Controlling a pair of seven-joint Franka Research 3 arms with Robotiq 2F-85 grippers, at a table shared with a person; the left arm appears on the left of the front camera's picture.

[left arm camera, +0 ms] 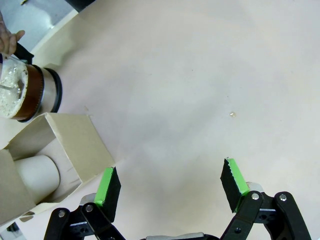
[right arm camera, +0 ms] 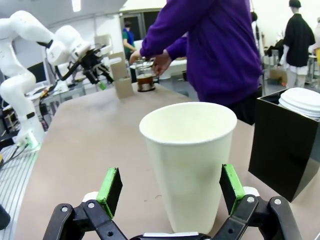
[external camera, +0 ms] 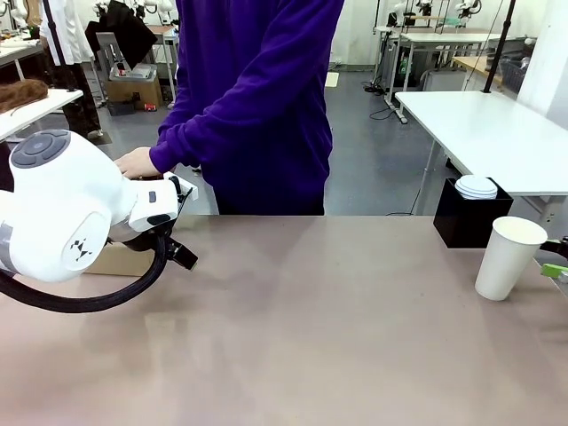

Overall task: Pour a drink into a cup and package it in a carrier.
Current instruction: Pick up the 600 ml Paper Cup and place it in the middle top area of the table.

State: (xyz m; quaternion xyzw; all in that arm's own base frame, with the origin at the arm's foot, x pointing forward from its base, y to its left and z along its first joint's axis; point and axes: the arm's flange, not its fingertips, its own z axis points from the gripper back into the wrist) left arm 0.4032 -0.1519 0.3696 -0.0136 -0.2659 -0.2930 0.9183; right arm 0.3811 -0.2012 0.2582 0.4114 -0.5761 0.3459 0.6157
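Now the right end effector [right arm camera: 171, 182] is just short of the cup [right arm camera: 189, 150], wide open; a hard or off-centre close could crush or tip it. Likewise the left end effector [left arm camera: 170, 182] gapes wide.

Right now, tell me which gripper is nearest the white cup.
The right gripper, open, with the white cup right ahead of its fingers. The left gripper hangs open over table beside the carrier.

**A:** How is the left arm posed?

**B:** The white left arm [external camera: 62, 209] comes in from the left of the front view, elbow joint bulking large. Its wrist tips the left gripper [left arm camera: 170, 182] downward, jaws spread wide apart.

**A:** And the right side?

**B:** The right gripper [right arm camera: 170, 190] sits low and roughly level, pointing forward, its green-padded jaws also spread wide.
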